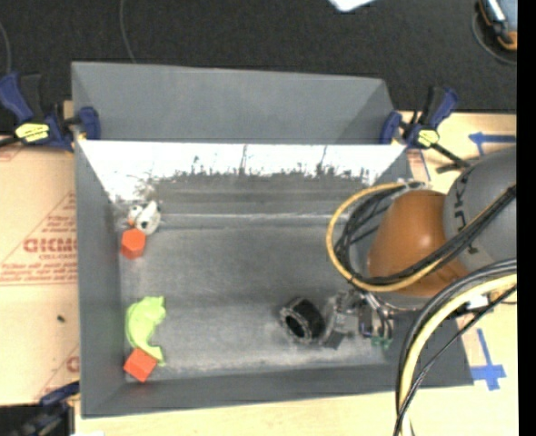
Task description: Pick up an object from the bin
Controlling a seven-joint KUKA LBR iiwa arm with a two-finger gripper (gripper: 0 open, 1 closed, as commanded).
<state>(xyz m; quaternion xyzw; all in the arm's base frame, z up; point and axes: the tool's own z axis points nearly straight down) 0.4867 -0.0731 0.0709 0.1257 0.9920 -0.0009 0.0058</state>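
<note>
Tool: gripper [348,322], low near the bin's [232,107] right wall; I cannot tell its grip.
Nearest thing: black roundish piece [298,319], just beside it, toward the view's left.
My approach: short leftward shift.

End effector [353,321] at right of grey bin [232,107], black ring-like object [300,319] just beside it

The grey bin [250,271] holds five loose things: two orange blocks [133,243] [140,365], one green curved piece [145,325], one small white item [143,214] and one black roundish object [300,319] — four kinds in all.
</note>
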